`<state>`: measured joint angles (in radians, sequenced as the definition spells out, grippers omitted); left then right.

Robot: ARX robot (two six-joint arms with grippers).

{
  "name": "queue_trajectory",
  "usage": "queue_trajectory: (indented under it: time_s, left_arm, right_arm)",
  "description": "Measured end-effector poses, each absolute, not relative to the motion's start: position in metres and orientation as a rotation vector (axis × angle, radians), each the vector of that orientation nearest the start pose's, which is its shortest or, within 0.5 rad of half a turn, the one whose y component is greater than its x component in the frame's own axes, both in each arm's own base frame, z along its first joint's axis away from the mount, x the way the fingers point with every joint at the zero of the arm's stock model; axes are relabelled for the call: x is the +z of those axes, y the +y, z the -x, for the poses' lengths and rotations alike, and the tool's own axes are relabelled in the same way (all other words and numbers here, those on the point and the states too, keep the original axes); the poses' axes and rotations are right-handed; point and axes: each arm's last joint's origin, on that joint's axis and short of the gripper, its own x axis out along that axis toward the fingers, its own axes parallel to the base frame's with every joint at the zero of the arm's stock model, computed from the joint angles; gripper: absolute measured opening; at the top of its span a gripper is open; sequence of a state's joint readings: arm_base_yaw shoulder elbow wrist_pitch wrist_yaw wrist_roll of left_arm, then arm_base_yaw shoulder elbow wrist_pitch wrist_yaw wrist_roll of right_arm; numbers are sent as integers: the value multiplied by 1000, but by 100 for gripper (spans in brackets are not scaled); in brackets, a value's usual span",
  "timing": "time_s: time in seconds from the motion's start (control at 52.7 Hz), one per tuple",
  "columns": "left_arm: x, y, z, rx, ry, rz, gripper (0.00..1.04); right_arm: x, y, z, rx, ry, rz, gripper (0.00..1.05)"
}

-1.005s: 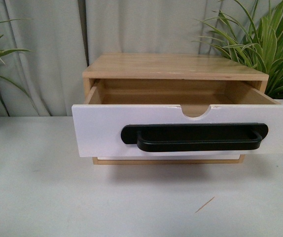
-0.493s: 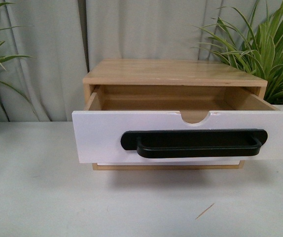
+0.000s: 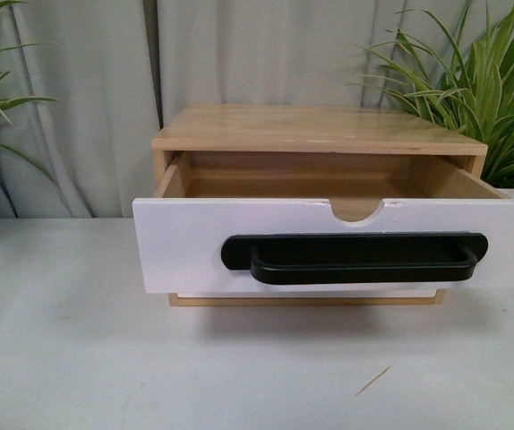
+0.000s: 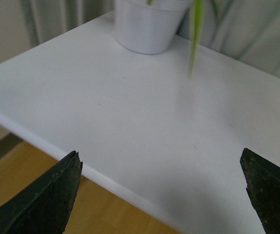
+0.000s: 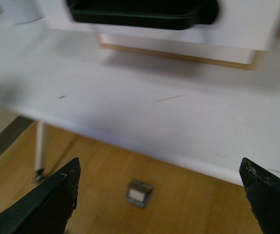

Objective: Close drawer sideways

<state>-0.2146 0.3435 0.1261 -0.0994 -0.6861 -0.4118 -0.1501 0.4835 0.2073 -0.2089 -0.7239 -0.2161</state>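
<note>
**Zero contact yet with the open drawer (image 3: 194,242)**

Neither arm shows in the front view; each gripper appears only in its own wrist view. The drawer stands pulled far out of its wooden case (image 3: 311,130), in the middle of the table (image 3: 60,358), with its white front and black handle (image 3: 355,258) turned toward the robot. Because it is so far out, the inside shows above the notch (image 3: 357,211), and it looks empty.

The left gripper (image 4: 160,158) has its jaws wide apart and holds nothing. It hangs over a table corner near a white pot (image 4: 147,24), well apart from the drawer, so I judge it has no role now.

The right gripper (image 5: 159,163) is also spread wide and empty (this picture is a little blurred). It is low at the table edge, facing the handle, probably placed so in order to push the front inward. It touches nothing, so I think the closing is not yet begun.
</note>
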Motion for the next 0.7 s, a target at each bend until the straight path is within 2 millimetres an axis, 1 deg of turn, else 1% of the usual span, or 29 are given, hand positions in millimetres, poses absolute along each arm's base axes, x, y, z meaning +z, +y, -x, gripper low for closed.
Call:
queue_trajectory:
  time_s: [0.057,0.133,0.209,0.322,0.36,0.379,0.474,0.607,0.702]
  left_arm:
    - [177,-12,-123,531,166,433,99]
    - [186,-28,-139,430,156,630,99]
    - [186,-43,-151,363,181,733,99]
    - [182,-67,-166,286,234,788,99]
    - [181,-80,-173,240,258,799,99]
    - [181,-87,-177,213,269,803,99]
    - [183,-110,-191,126,313,814,99]
    - [183,-123,-204,88,353,823,99]
    - [184,-129,-210,69,363,826,99]
  right_arm:
    - [180,2,-133,614,377,96,96]
    - [177,0,-146,581,383,274,96]
    - [171,0,-151,596,391,419,96]
    - [168,-1,-157,600,350,597,96]
    - [167,-2,-159,601,334,653,96]
    - [167,-1,-160,604,327,674,96]
    - [163,1,-164,597,296,742,96]
    - [164,6,-171,566,238,832,96]
    - [163,13,-177,572,215,877,96]
